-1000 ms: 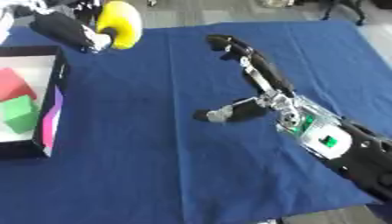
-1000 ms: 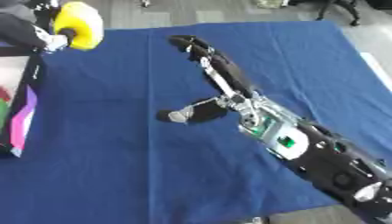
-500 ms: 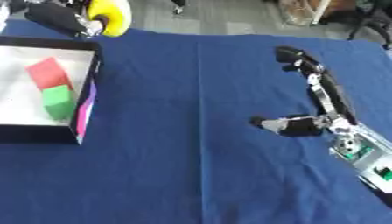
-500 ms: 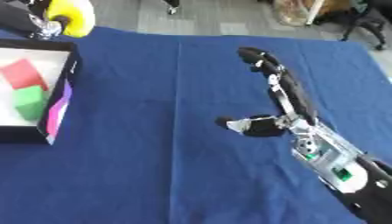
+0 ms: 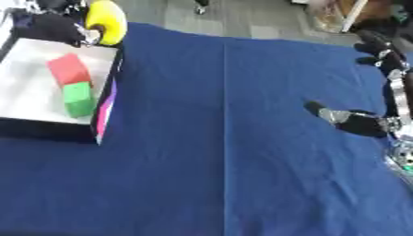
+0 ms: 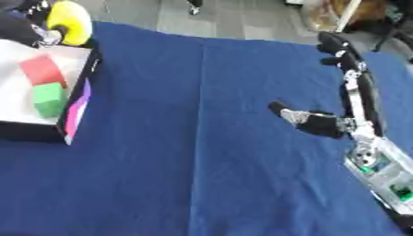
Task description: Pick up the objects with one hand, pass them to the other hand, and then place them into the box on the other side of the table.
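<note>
A yellow curved object (image 5: 106, 20) hangs at the far right corner of the box (image 5: 103, 116), with my black left hand (image 5: 52, 30) shut on it at the upper left. The box has a white floor and a purple side, and a red block (image 5: 68, 69) and a green block (image 5: 78, 97) lie inside it. At the right, my right hand (image 6: 356, 123) is open above the blue cloth, its fingers (image 6: 339, 50) stretched away from me and the thumb (image 6: 294, 115) pointing left. It holds nothing.
A blue cloth (image 5: 226, 152) covers the table. Grey floor and some furniture legs show beyond the far edge. The cloth's right edge runs close to my right arm.
The camera has swung, bringing the box further into view. Relative to the box, my left hand has carried the yellow object towards its far corner, and my right hand has drawn back to the right.
</note>
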Robot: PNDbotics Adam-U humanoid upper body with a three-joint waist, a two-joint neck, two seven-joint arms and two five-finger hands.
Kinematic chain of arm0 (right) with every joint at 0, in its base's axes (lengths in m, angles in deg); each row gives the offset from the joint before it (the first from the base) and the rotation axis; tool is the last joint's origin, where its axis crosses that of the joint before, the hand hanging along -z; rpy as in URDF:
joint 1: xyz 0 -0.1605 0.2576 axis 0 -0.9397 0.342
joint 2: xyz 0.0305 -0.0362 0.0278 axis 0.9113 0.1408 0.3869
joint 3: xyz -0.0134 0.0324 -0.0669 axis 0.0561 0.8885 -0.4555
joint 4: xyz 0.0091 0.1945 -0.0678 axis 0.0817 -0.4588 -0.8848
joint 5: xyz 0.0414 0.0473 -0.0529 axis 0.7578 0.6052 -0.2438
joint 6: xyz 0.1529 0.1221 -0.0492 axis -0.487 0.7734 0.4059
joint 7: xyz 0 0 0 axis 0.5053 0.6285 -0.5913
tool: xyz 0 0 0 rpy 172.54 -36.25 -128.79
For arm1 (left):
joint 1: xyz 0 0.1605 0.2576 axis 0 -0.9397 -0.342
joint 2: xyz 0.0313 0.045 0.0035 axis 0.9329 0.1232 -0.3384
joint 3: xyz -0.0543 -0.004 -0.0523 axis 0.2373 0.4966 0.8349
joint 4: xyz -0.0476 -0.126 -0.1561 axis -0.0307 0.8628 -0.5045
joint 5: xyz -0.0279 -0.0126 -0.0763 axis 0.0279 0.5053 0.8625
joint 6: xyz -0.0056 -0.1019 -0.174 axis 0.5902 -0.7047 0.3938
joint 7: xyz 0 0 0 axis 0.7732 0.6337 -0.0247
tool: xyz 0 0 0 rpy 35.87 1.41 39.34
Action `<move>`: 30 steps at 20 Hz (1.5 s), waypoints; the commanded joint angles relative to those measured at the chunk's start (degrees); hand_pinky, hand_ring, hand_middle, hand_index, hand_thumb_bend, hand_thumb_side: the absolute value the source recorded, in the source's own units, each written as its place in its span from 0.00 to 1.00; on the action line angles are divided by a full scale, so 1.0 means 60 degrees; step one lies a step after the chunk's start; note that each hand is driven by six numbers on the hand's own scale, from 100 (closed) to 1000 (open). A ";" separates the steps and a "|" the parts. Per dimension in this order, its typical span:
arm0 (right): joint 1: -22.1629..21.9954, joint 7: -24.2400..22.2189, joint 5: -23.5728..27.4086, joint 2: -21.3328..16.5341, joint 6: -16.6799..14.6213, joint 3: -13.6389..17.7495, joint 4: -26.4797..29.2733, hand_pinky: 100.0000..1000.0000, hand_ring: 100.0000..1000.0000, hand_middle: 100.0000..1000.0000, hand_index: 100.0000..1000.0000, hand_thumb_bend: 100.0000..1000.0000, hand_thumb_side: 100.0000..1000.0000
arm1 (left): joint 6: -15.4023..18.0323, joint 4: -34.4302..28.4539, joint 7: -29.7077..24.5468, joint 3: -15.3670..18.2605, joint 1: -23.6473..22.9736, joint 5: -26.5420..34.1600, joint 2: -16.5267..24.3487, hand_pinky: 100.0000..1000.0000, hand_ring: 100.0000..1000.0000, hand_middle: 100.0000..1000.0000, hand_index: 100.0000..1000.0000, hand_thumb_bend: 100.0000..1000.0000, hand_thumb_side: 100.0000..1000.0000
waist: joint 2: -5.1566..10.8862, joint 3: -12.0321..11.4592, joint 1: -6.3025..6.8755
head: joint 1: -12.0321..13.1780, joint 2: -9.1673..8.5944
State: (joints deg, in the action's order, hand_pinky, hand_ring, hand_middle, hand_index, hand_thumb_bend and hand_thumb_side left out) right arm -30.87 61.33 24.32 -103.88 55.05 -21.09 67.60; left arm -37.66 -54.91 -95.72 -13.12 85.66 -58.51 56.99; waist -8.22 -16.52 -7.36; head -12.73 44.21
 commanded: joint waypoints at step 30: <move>-0.1045 0.1347 0.0042 0.0086 -0.0212 0.1085 0.0120 0.72 0.82 0.87 0.91 0.65 0.05 | 0.1239 0.1094 0.1001 0.0983 -0.0780 -0.2669 0.0565 1.00 0.78 0.65 0.79 0.00 0.27 | 0.0188 0.0200 -0.0179 | -0.0267 -0.0124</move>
State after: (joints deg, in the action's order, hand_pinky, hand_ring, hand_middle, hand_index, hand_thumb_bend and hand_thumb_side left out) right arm -37.08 68.96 24.75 -102.27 53.86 -15.58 67.61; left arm -29.72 -47.19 -89.80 -8.34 80.01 -75.02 59.02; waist -8.22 -15.44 -8.57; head -13.82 43.70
